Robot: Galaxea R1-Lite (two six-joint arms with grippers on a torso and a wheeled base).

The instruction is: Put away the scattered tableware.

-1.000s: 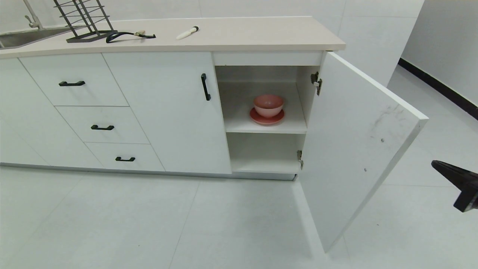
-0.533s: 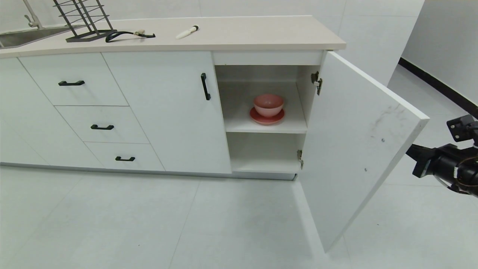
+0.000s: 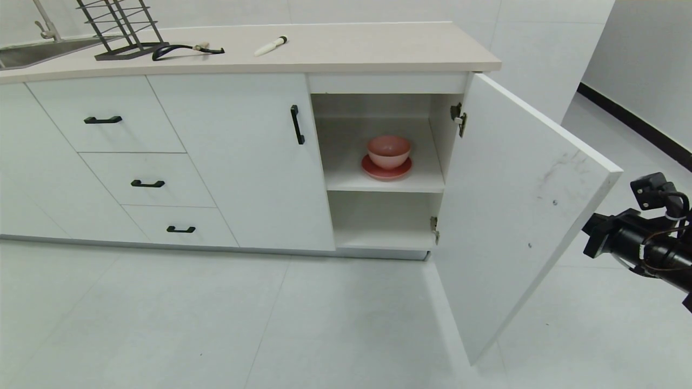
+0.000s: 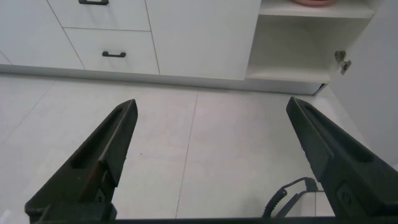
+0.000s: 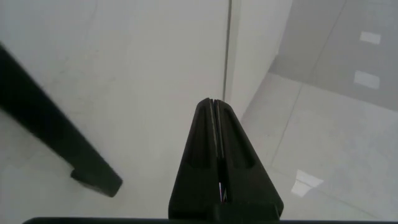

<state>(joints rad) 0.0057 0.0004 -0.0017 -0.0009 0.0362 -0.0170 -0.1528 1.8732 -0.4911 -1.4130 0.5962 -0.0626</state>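
A pink bowl [image 3: 388,151] sits on a pink plate [image 3: 386,170] on the upper shelf of the open cabinet [image 3: 378,183]. The cabinet door [image 3: 513,216] stands swung wide to the right. My right arm [image 3: 632,246] is behind that door, at its free edge. In the right wrist view my right gripper [image 5: 213,102] is shut and empty, its tips close to the door's outer face beside the black door handle [image 5: 56,143]. High over the floor, my left gripper [image 4: 211,106] is open and holds nothing; the plate's rim [image 4: 314,2] shows far ahead.
On the countertop [image 3: 378,48] lie a white-handled knife [image 3: 270,46] and a black utensil [image 3: 184,50] next to a wire rack [image 3: 121,27] and a sink [image 3: 32,51]. Drawers [image 3: 135,162] fill the cabinet's left. The tiled floor [image 3: 216,324] in front is open.
My right arm has moved into the head view from the lower right and shifted left toward the open door's edge. Bowl, plate and door have stayed put.
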